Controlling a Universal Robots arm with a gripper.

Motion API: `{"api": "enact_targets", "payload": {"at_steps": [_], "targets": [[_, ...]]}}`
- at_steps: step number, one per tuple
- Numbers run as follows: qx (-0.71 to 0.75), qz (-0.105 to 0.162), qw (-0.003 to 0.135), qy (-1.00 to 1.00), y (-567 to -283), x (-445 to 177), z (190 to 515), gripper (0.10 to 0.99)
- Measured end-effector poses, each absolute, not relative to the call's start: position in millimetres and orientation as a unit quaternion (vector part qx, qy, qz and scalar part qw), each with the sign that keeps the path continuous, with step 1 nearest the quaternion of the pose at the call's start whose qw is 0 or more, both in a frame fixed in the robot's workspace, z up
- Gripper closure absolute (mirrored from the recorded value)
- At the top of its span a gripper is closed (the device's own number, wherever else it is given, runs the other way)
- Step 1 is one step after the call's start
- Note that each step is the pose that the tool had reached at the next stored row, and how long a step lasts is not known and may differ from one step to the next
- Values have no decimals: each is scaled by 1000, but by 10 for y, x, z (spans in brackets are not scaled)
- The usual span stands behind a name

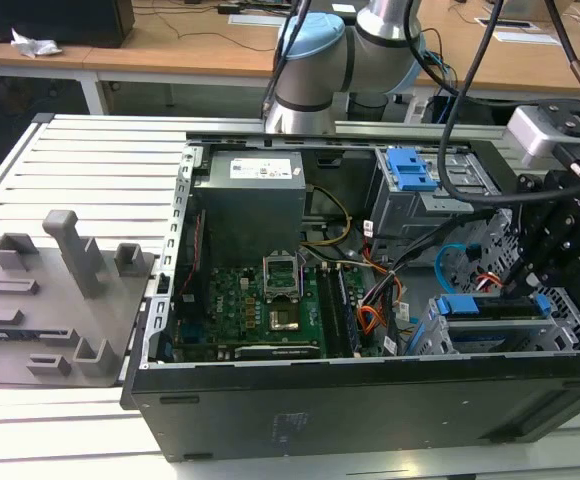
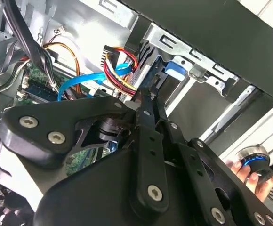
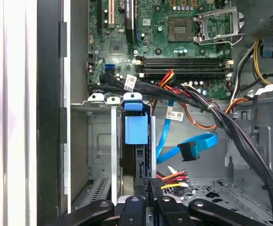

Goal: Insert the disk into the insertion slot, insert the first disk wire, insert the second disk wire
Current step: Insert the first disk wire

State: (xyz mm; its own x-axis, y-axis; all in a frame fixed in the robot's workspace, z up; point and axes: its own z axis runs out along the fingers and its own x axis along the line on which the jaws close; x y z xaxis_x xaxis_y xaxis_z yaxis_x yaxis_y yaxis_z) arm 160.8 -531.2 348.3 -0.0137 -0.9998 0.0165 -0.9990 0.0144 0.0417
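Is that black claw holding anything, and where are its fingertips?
The end effector appears to hold nothing, its closed fingertips at the end of the flat silver hard drive in its bright blue plastic carrier, as it stands in the grey metal drive cage.

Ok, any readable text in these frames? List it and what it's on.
Nothing can be quoted.
Power supply label: print too small to read.
White cable tags: blurred, unreadable.
Motherboard markings: too small to read.
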Motion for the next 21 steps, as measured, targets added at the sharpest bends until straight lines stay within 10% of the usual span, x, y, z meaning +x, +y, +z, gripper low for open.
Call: {"api": "enact_targets", "payload": {"at_steps": [21], "targets": [[702, -14, 17, -712, -5345, 1669, 3400, 925]]}}
